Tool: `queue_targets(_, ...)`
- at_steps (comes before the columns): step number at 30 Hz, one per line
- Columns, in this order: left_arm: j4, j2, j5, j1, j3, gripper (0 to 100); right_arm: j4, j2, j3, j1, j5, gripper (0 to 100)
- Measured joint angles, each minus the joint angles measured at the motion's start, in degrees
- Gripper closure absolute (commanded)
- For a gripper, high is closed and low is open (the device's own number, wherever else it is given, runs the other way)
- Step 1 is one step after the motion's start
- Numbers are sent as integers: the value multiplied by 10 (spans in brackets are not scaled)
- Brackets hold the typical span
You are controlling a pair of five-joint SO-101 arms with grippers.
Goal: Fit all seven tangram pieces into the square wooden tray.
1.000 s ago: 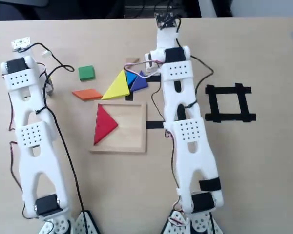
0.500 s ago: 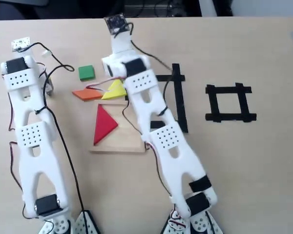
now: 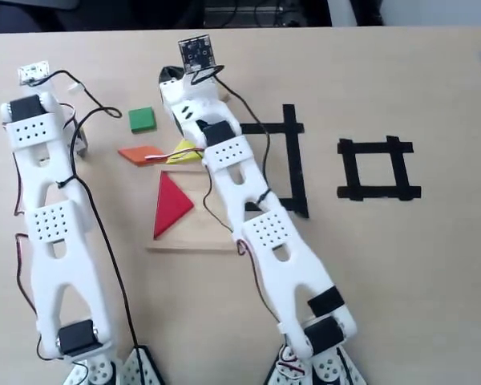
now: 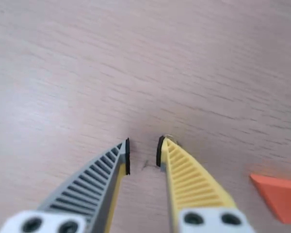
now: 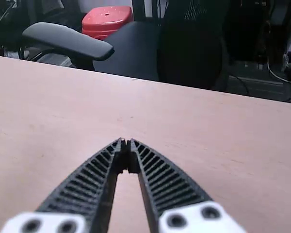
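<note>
Pale wooden table point(image 3: 433, 281) is carrying two white arms, a square wooden tray and loose tangram pieces.

From above, the high view is showing the right arm point(image 3: 276, 233) lying across the tray point(image 3: 194, 233), which is holding one large red triangle point(image 3: 171, 204). A yellow triangle point(image 3: 184, 152), an orange parallelogram point(image 3: 142, 154) and a green square point(image 3: 143, 119) are lying on the table beyond it, with black tape outlines point(image 3: 378, 170) off to the side. The right wrist view is adding an office chair point(image 5: 68, 41) behind the table's far edge. The right gripper point(image 5: 125, 154) is closing tip to tip on nothing, and the left gripper point(image 4: 143, 155) is hovering slightly parted and empty near the orange parallelogram.
</note>
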Motion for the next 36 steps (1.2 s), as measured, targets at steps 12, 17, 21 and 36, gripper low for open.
queue_targets(12, 3, 0, 0, 1, 0, 873, 69, 0, 3, 0, 0, 988)
queue_targets(17, 3, 0, 0, 1, 0, 873, -39, 13, 49, 0, 42, 988)
queue_targets(21, 3, 0, 0, 1, 0, 873, -13, 12, 52, 1, 60, 988)
queue_targets(36, 3, 0, 0, 1, 0, 873, 289, 4, -11, 17, 66, 988)
